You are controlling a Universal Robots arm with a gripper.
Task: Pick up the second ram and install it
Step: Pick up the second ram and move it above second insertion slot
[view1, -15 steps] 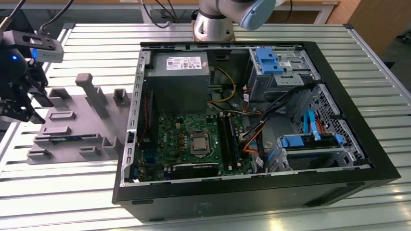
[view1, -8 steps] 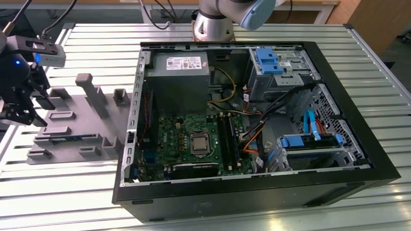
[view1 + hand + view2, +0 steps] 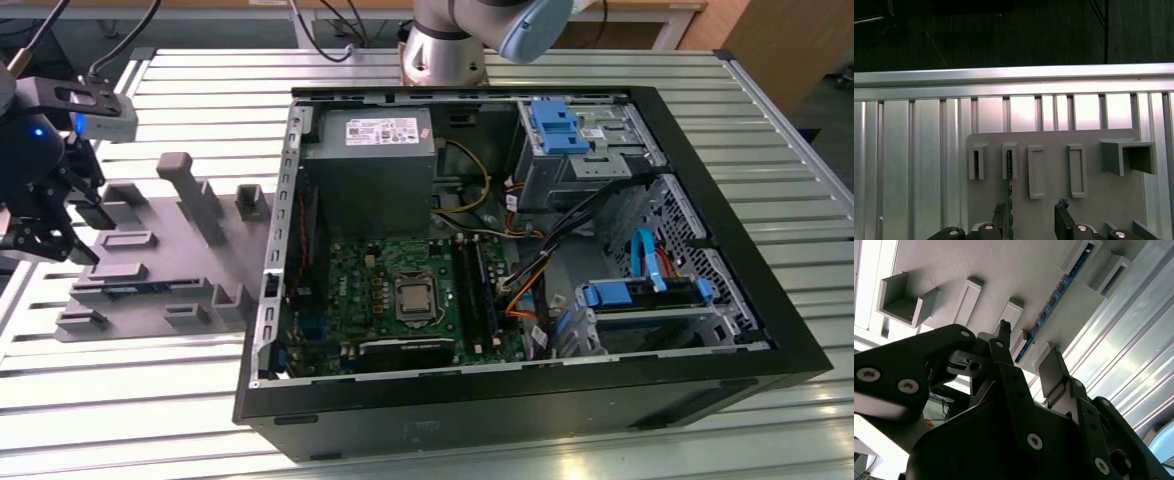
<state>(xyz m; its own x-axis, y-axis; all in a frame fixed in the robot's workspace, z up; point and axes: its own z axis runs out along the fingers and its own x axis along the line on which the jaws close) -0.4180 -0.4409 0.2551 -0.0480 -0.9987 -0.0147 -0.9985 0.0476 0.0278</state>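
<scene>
Bluish second ram point(image 3: 1054, 296), in grey holder point(image 3: 1029, 346)

The arm point(image 3: 441, 50) is seen in the exterior view as a silver-grey cylindrical joint closed by a pale blue cap point(image 3: 534, 25). Black cables point(image 3: 127, 42) are run to a small grey box point(image 3: 100, 112) mounted at the wrist, beside which a blue light point(image 3: 40, 131) is lit. The gripper point(image 3: 51, 225) is built of matt black linkage plates, which in the second wrist view are fastened with round silver screws point(image 3: 908, 386) with socket heads, and two slim black fingers point(image 3: 1061, 215) are shown in the first wrist view.
</scene>
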